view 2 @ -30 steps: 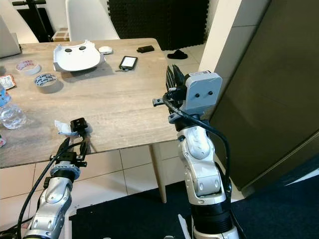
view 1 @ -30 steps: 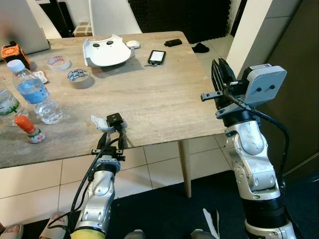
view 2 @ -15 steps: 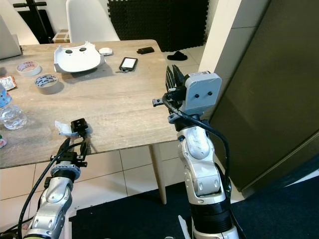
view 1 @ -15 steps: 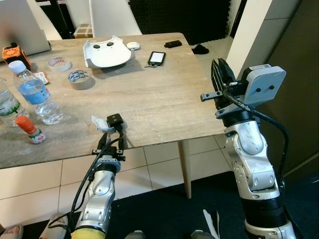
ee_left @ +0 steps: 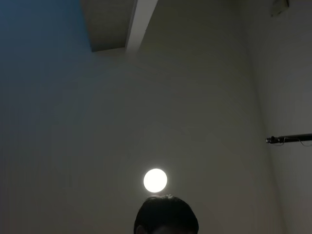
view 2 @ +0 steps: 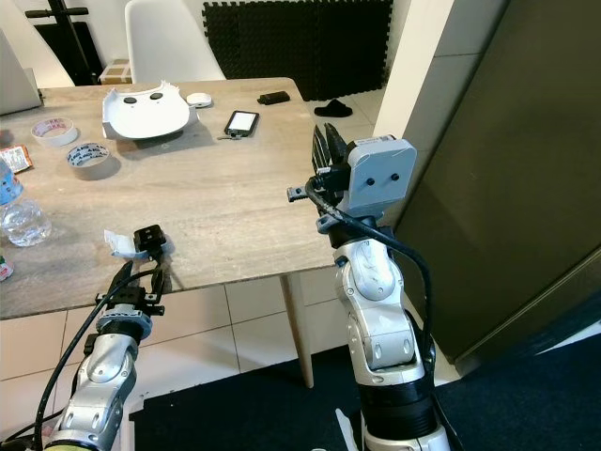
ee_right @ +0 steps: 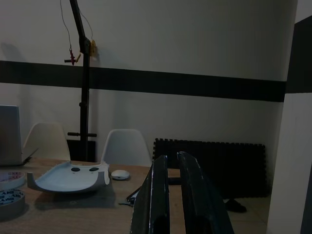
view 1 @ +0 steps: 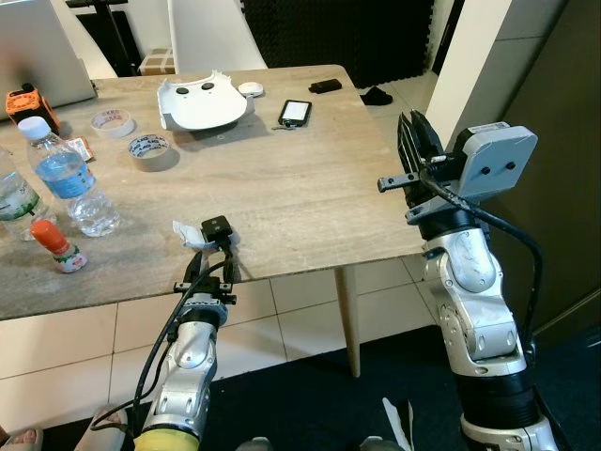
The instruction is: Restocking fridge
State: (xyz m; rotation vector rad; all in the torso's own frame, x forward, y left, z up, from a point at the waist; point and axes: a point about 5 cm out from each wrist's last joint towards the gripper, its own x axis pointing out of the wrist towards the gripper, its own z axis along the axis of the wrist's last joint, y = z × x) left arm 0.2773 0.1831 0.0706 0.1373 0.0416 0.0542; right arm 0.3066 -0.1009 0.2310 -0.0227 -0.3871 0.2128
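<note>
Well, right gripper point(view 1: 410, 150) raised, fingers nearly together, empty | left gripper point(view 1: 215, 246) can't tell | risk: bottle point(view 1: 68, 178) toppling if swept.

Wooden desk point(view 1: 282, 197) stands on pale floor tiles point(view 1: 282, 319), dark carpet point(view 1: 319, 395) nearer us. White chair point(view 1: 211, 33) waits behind it, black foam mats point(view 2: 296, 38) against the far wall, one round ceiling light point(ee_left: 155, 180) glowing overhead.

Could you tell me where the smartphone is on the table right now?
In the left eye view, the smartphone lies face up toward the wooden table's far right, just right of the white plastic shell.
</note>
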